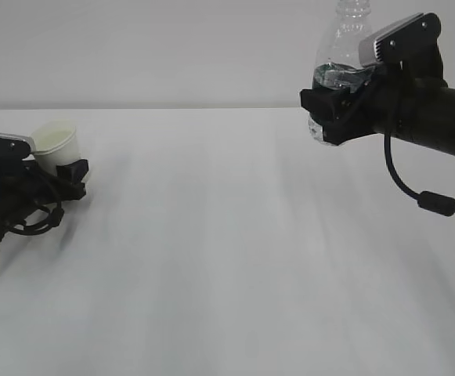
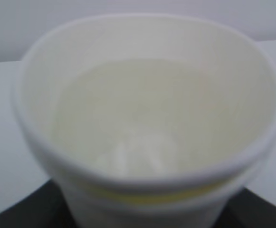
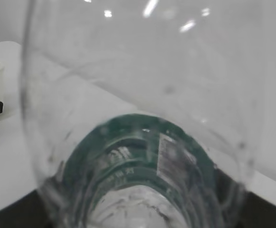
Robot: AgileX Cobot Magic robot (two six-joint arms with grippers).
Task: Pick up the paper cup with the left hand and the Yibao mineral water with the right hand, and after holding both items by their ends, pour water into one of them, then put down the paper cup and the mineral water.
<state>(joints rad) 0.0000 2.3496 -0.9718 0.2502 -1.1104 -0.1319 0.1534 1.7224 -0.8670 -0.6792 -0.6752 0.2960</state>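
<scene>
Two things are being carried at this moment, one at each side of the white worktop [image 1: 227, 258], and we are taking them from the left. At the far left the left hand [image 1: 69, 171] is holding the paper cup [image 1: 55, 146] low, near the worktop; whether its base is touching the surface we cannot tell. The fingers are pinching the lower wall of the cup, and it is leaning a little. In the left wrist view we are looking straight into its pale inside [image 2: 142, 118]; what is glinting at the bottom could be water, but the blur is stopping us from saying so. We are judging the cup light and soft-walled, so too hard a squeeze would be buckling it; a low hold near the stiffer base is looking like the sound place.

Well apart, at the upper right, the right hand [image 1: 330, 110] is holding the Yibao mineral water [image 1: 343, 55] high above the worktop, upright, neck running out of the top edge. The fingers are pinching it low, about the green label band. The right wrist view is showing the clear wall [image 3: 142, 95] and that band close up. We are judging the thin plastic smooth, springy and apt to slip or dent, so firm but gentle pressure is wanted.
</scene>
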